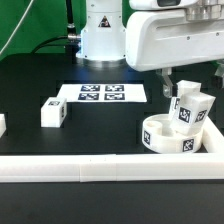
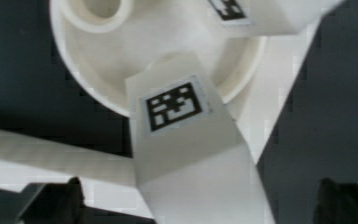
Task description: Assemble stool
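Leg block (image 2: 194, 150), apparently centred within the wide-spread end effector (image 2: 197, 198)

One round, low, white plastic seat disc (image 1: 160, 138). Three short white rectangular leg blocks with black-and-white square tags: a lone block (image 1: 53, 113) on the black desk (image 1: 110, 130), and two at the disc, a near block (image 2: 194, 150) and a far block (image 2: 274, 20). Two long white border rails: front rail (image 1: 90, 168) and side rail (image 1: 214, 140). One marker board (image 1: 100, 93).

The front rail (image 1: 2, 124) is cut by the exterior view's left edge; my wrist view crops the seat disc (image 2: 105, 60).
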You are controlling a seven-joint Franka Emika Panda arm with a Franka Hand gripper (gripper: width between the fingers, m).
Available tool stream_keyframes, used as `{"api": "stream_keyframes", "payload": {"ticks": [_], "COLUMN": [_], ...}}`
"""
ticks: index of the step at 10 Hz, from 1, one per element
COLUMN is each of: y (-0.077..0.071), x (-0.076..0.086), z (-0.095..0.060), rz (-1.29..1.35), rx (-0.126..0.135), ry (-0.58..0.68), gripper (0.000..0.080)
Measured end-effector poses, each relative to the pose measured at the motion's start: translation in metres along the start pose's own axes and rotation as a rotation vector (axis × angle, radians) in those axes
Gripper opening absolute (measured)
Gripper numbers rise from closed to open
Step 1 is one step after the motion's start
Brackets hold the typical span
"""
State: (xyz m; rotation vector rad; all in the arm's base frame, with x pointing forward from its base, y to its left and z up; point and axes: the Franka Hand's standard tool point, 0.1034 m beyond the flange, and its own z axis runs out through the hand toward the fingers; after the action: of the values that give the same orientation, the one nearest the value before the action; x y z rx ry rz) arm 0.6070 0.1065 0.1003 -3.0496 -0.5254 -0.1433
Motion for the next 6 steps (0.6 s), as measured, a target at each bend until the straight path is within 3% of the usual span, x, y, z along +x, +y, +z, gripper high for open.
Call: {"api": "stream_keyframes", "payload": {"ticks": [2, 4, 6], "y": [0.001, 0.001, 0.007], "x": [-0.001, -0.003, -0.004], "z": [0.001, 0.011, 0.014], "rz": [-0.112, -0.284, -0.296], "rx": [-0.006, -0.037, -0.041], "ry": [-0.003, -0.02, -0.027], "gripper": [0.0649, 0.0649, 0.0649]}}
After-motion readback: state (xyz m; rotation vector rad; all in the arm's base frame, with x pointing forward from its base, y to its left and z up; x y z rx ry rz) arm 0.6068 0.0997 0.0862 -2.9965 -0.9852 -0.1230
